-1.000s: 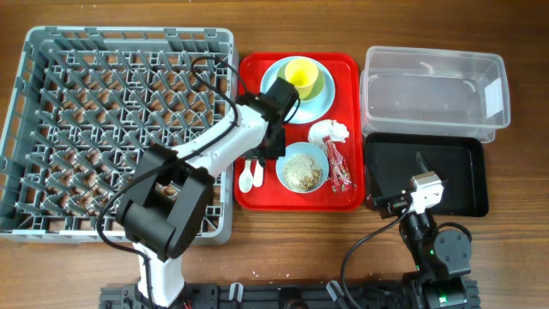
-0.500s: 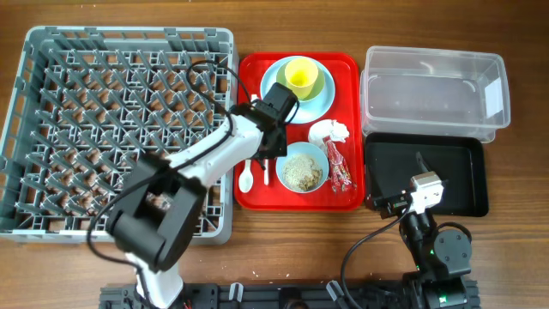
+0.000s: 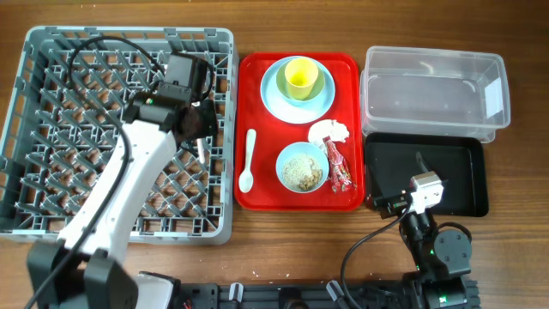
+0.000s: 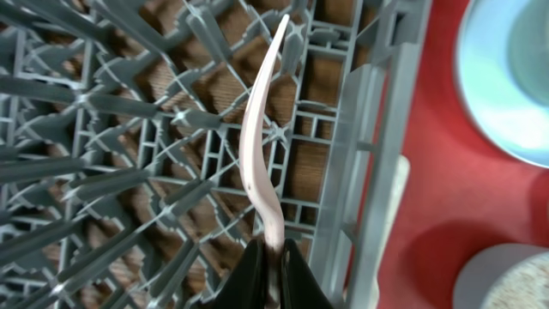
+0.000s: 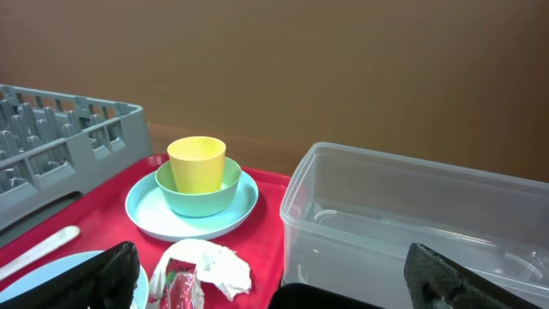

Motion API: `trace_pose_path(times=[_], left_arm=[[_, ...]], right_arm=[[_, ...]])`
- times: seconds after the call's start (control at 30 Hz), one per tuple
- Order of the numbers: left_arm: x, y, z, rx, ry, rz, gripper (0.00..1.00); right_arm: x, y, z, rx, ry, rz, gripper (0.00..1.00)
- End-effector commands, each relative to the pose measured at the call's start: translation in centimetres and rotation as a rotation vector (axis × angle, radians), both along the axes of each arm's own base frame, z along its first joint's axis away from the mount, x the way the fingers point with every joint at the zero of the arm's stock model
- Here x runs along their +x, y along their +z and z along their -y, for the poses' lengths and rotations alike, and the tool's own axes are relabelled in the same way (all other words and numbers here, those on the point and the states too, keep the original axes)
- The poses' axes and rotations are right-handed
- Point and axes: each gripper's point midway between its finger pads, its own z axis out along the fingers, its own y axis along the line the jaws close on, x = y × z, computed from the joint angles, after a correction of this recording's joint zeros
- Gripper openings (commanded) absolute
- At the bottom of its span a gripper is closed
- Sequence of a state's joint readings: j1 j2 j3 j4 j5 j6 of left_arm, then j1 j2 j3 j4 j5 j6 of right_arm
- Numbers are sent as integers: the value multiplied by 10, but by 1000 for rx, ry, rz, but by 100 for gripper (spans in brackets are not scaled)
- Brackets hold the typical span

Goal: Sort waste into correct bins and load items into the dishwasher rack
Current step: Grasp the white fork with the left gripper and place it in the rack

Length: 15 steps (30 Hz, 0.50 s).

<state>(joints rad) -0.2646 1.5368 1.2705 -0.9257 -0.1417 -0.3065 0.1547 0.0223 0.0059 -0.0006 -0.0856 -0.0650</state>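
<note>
Left gripper (image 4: pixel 273 251) moved from red tray (image 3: pixel 257 103) over dishwasher rack (image 3: pixel 129 33) at table's left edge, fingers pinching fork (image 4: pixel 256 154). Lower fork between pegs, then release. Right gripper (image 5: pixel 279 276) spread, idle.

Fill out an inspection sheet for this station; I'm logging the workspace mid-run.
Surface: wooden table.
Job's things: grey rack; red tray carrying plate with cup, bowl of scraps, napkin, wrapper, spoon; clear tub looks empty; black tray beside it.
Clutter: nothing seen.
Grippers: left gripper shut on white utensil above rack; right gripper open near black tray.
Cables: black cable loops over left arm; another trails by right arm's base.
Surroundings: brown wall behind table.
</note>
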Motion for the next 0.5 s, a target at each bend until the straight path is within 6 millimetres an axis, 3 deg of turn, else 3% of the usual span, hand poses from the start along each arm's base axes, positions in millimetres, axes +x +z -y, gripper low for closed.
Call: trace_pose_path(times=[0.0,0.13,0.33,0.47], left_arm=[[6,-32,5,5,-44,-82,4],[9,-59,9,18,-97,-145,6],[13,-60,10,16,-98,-136,11],[12,-60,10,17,-98,-136,22]], right_arm=[[0,2,-1,16,2,4,100],[0,2,-1,16,2,4,100],[0,2,-1,16,2,4,100],[0,2,-1,16,2,4,100]])
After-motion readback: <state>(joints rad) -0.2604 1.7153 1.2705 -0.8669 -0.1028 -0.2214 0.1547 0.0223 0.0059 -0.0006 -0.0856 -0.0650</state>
